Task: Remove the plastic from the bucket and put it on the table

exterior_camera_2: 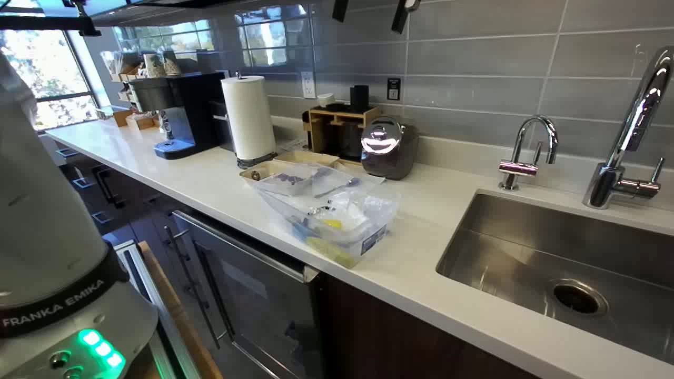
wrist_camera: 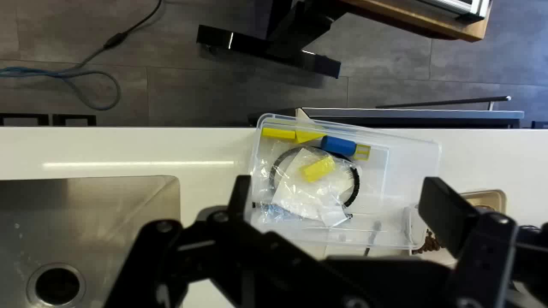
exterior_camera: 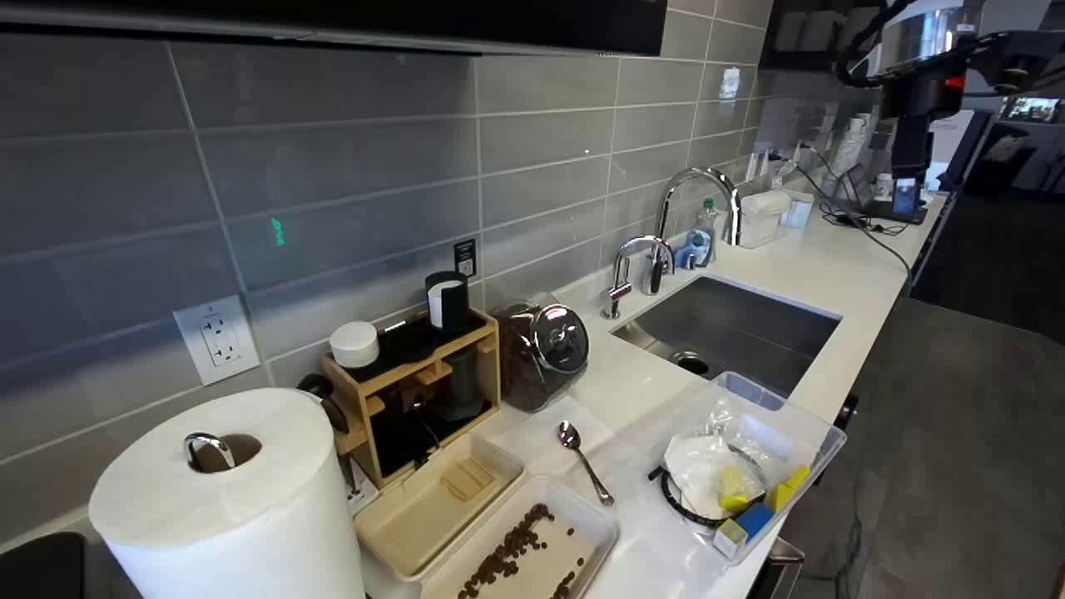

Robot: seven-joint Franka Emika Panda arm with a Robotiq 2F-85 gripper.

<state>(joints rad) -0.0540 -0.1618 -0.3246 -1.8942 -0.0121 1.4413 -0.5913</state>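
Note:
A clear rectangular bin (wrist_camera: 411, 158) sits at the front edge of the white countertop table (exterior_camera_2: 421, 226). Inside lies a round, low thing with a dark rim (wrist_camera: 354, 188), fitting the bucket; I cannot tell whether it is a tub or a ring. Crumpled clear plastic (wrist_camera: 299, 205) with a white sheet covers most of it, also visible in both exterior views (exterior_camera: 717, 416) (exterior_camera_2: 363, 202). Yellow pieces and a blue piece (wrist_camera: 338, 146) lie around it. My gripper (wrist_camera: 337, 184) is open and empty, high above the bin; its fingertips show at the top in an exterior view (exterior_camera_2: 368, 23).
A sink (exterior_camera: 732, 333) with two faucets (exterior_camera_2: 526, 152) lies beside the bin. A spoon (exterior_camera: 586, 466), a tray with brown beans (exterior_camera: 532, 549), a tan tray (exterior_camera: 449, 507), a jar (exterior_camera: 541, 353), a wooden holder (exterior_camera: 416, 391) and a paper towel roll (exterior_camera: 233, 499) stand on the other side.

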